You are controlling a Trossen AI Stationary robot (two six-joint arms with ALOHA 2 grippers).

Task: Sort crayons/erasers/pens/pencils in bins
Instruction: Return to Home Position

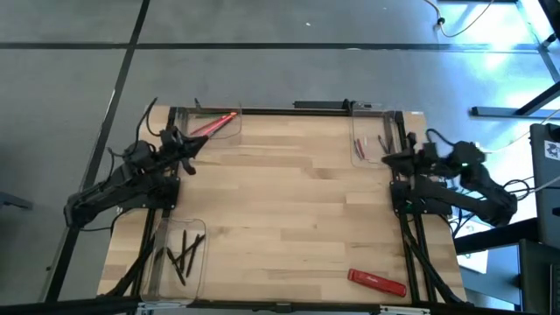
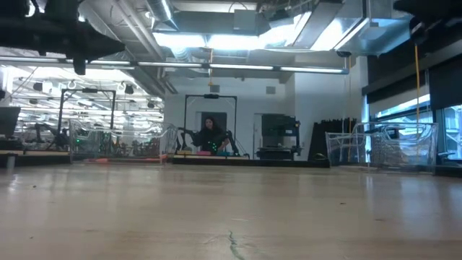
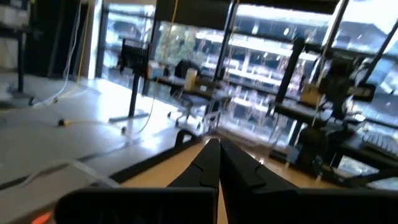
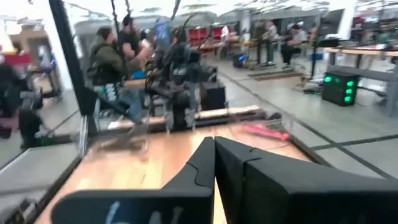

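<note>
Red-pink crayons [image 1: 214, 123] lie in the clear bin [image 1: 203, 116] at the table's far left corner; they also show in the right wrist view [image 4: 266, 131]. Dark pencils [image 1: 185, 253] lie in the clear bin [image 1: 163, 273] at the near left. A third clear bin [image 1: 371, 143] at the far right holds a few thin sticks. My left gripper [image 1: 189, 150] [image 3: 217, 163] is shut and empty, raised over the table's left edge beside the crayon bin. My right gripper [image 1: 388, 160] [image 4: 214, 155] is shut and empty, raised at the right edge next to the third bin.
A wider flat red bar [image 1: 377, 281] lies on the table near the near right corner. The wooden table top [image 1: 289, 201] spreads between the two arms. People show in the room beyond the table [image 4: 109, 59].
</note>
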